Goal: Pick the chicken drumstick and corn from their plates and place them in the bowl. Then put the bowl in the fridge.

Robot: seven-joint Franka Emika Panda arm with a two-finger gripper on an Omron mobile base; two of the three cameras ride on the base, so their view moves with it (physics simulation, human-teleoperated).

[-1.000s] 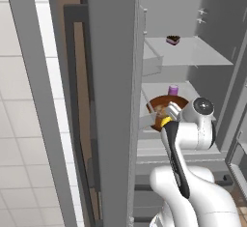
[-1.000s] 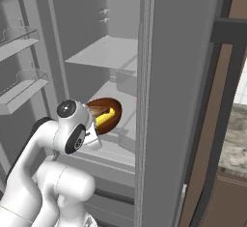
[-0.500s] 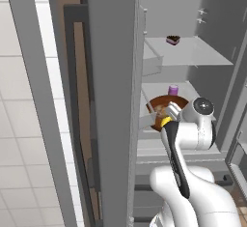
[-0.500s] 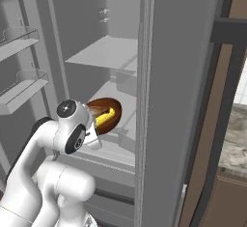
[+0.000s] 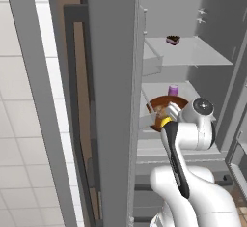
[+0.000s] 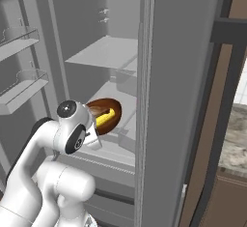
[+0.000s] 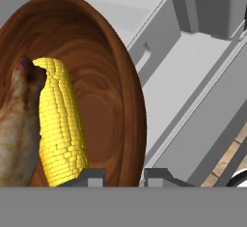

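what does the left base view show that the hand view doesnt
Left base view alone: a small dark cake on the upper shelf, a purple cup behind the bowl, and the arm reaching into the open fridge.

Hand view alone: the corn lying beside the drumstick inside the bowl, and the jaws shut on its rim.

Both: the brown bowl and pale fridge interior.
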